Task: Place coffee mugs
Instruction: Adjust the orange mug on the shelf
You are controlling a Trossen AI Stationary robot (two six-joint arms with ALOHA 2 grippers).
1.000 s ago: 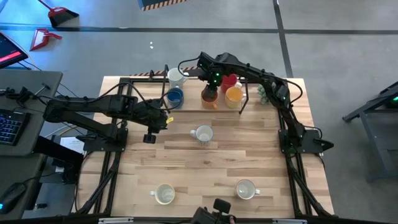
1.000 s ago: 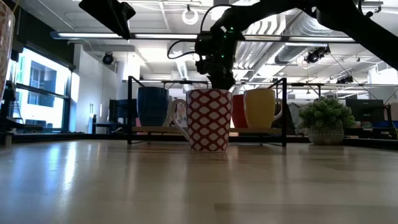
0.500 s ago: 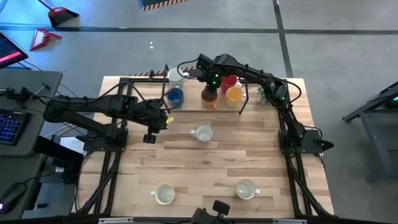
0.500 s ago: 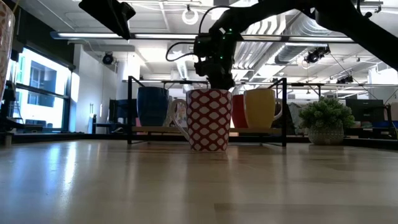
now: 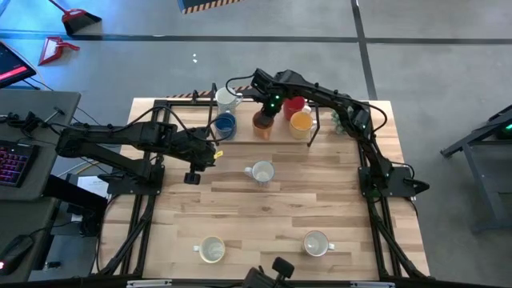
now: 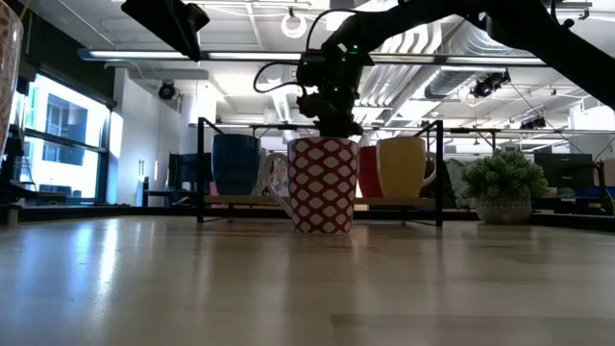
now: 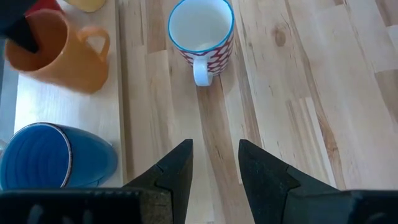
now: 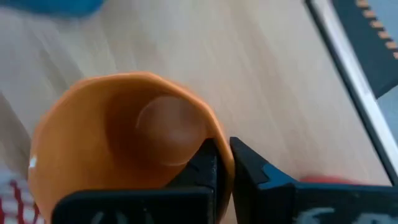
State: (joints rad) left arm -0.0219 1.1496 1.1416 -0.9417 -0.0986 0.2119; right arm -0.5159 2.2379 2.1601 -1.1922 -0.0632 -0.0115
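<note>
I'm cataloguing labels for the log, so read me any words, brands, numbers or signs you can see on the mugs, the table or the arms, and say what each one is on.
No readable text in any view.
Patterned mug: red and white lattice only, no words.
Orange mug, blue mug, yellow mug: plain, no print visible.
Striped strip on the floor: hazard stripes, no lettering.
Screen beside the table: too small to read.

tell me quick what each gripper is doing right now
Left gripper: fingers open, holding nothing, hovering over the table near the red-patterned white mug.
Right gripper: fingers shut on the rim of the darker orange mug.
</note>
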